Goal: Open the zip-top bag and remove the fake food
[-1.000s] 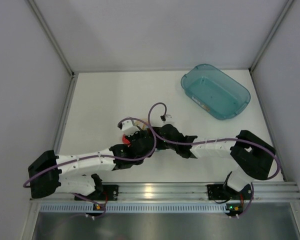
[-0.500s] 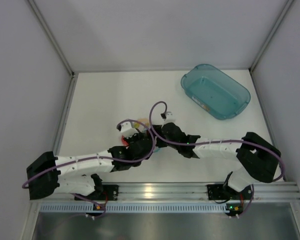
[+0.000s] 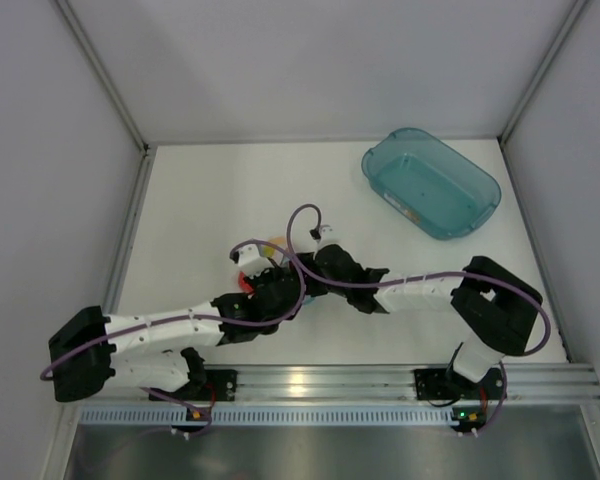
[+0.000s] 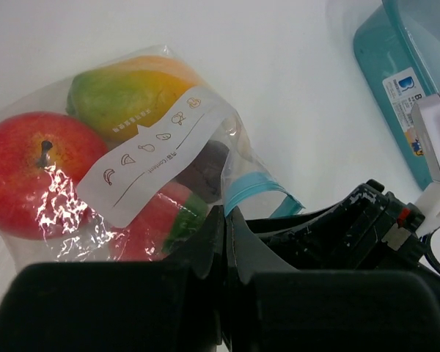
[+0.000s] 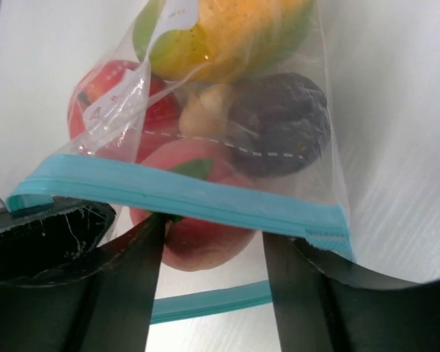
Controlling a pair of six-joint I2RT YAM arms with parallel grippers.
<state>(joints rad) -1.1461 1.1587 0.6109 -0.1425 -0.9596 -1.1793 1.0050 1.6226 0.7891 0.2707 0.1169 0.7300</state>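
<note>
Right fingers [image 5: 125, 286] flanking bag [image 5: 220, 132], tub [image 3: 432, 183] apart

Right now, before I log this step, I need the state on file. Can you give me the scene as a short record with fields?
bag: zip-top bag, between both arms at the front-centre of the table
zip: two teal strips apart, so the mouth looks at least partly open
contents: fake food, inside the bag
left pincer: shut on the bag's film
right pincer: open, fingers spread at the mouth
other: teal tub, far right, apart from the bag
</note>
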